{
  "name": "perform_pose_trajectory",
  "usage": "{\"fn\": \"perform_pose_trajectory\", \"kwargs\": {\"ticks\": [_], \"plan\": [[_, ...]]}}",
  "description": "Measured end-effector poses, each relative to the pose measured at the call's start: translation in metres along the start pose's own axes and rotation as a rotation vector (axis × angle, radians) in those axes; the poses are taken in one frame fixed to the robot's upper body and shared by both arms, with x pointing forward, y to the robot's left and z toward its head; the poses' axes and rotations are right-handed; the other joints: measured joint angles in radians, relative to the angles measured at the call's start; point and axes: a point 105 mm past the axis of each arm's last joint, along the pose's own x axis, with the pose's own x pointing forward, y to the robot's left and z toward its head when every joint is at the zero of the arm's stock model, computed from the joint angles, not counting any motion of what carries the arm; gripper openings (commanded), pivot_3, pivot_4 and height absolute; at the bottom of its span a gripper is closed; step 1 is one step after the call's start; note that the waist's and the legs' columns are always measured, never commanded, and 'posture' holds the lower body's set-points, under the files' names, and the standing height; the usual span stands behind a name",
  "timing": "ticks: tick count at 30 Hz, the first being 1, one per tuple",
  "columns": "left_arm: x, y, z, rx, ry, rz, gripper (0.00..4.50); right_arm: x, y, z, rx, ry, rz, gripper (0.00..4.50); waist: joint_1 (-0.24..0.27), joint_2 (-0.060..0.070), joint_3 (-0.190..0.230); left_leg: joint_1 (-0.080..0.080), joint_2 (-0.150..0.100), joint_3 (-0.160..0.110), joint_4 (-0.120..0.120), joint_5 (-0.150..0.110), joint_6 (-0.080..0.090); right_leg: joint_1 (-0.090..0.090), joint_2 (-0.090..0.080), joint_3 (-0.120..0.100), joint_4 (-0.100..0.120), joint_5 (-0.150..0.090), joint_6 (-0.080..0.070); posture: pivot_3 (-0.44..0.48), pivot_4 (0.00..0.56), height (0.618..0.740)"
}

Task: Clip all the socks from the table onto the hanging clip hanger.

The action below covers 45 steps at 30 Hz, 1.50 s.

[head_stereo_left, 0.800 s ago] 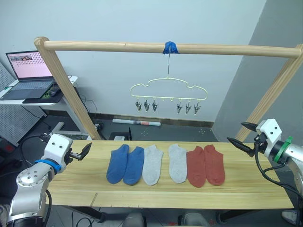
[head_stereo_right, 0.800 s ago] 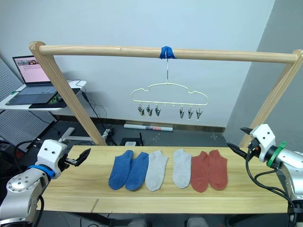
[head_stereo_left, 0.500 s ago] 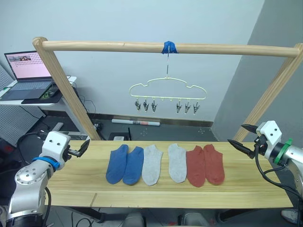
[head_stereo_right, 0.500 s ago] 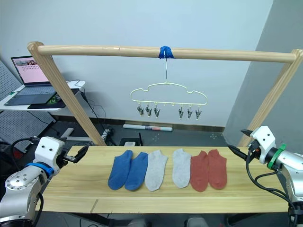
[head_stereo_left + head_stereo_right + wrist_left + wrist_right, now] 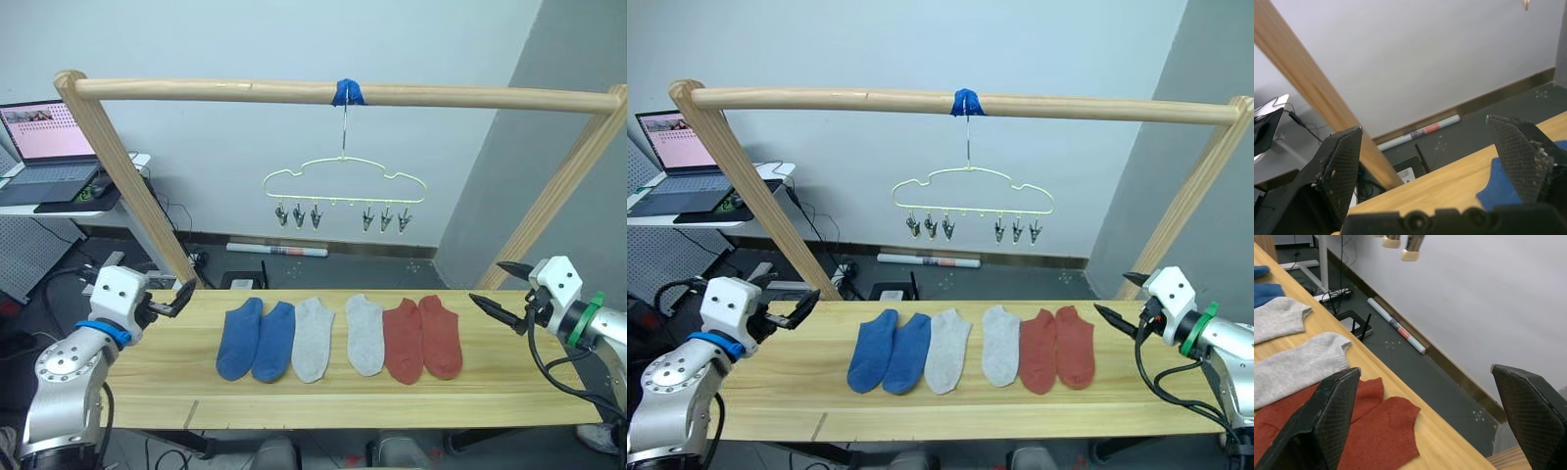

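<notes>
Six socks lie flat in a row mid-counter, long axes running front to back, none clipped yet. My left claw hangs released off the counter's left end, nearest the blue pair. My right claw is released too, off the right end beside the rust red pair. The clip hanger hangs above and behind the grey pair. I'd start with either end sock; both sit about equally near.
</notes>
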Motion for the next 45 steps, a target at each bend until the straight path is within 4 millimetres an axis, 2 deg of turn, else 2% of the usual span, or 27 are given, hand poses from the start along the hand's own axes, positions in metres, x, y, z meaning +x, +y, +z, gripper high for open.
{"fn": "perform_pose_trajectory", "kwargs": {"ticks": [3, 12, 16, 19, 31, 39, 45], "plan": [[0.013, -0.015, 0.013, -0.045, -0.061, -0.021, 4.50, 0.001, 0.013, 0.020, -0.023, -0.049, 0.041, 4.49, -0.003, -0.004, 0.022, 0.000, 0.000, -0.001, 0.000, 0.000, 0.000, 0.000, 0.001, 0.001, 0.001, 0.000, 0.000, -0.164, 0.158, 0.740], [0.049, -0.038, 0.064, -0.222, -0.236, -0.059, 4.50, 0.008, 0.050, 0.089, -0.059, -0.214, 0.135, 4.49, -0.037, -0.009, 0.091, -0.008, 0.000, -0.001, 0.000, 0.000, 0.000, -0.004, 0.002, 0.002, -0.001, 0.005, 0.011, -0.244, 0.233, 0.740], [0.058, -0.049, 0.070, -0.264, -0.259, -0.091, 3.65, 0.013, 0.065, 0.108, -0.063, -0.250, 0.181, 4.50, -0.058, -0.011, 0.110, -0.018, 0.000, -0.002, 0.001, 0.000, 0.000, -0.014, 0.002, 0.002, 0.000, 0.005, 0.012, -0.264, 0.249, 0.740], [0.064, -0.053, 0.072, -0.271, -0.260, -0.106, 2.73, 0.014, 0.071, 0.113, -0.062, -0.253, 0.195, 4.50, -0.062, -0.012, 0.119, -0.020, 0.000, -0.003, 0.001, 0.000, 0.000, -0.016, 0.002, 0.001, 0.000, 0.005, 0.012, -0.274, 0.260, 0.740], [0.080, -0.049, 0.093, -0.267, -0.360, -0.050, 2.73, 0.020, 0.081, 0.132, -0.065, -0.306, 0.239, 4.50, -0.080, -0.017, 0.157, -0.021, 0.000, -0.003, 0.001, 0.000, 0.000, -0.016, 0.002, 0.001, -0.001, 0.005, 0.012, -0.288, 0.281, 0.740], [0.096, -0.052, 0.101, -0.277, -0.398, -0.036, 2.73, 0.027, 0.089, 0.147, -0.086, -0.343, 0.294, 4.50, -0.091, -0.019, 0.164, -0.022, 0.000, -0.004, 0.000, 0.000, 0.000, -0.018, 0.002, 0.001, -0.001, 0.005, 0.013, -0.309, 0.286, 0.740], [0.101, -0.050, 0.107, -0.279, -0.432, -0.011, 2.73, 0.029, 0.090, 0.153, -0.096, -0.361, 0.312, 4.50, -0.095, -0.020, 0.167, -0.022, 0.000, -0.004, 0.000, 0.000, 0.000, -0.018, 0.002, 0.000, -0.002, 0.005, 0.013, -0.311, 0.284, 0.740]]}}
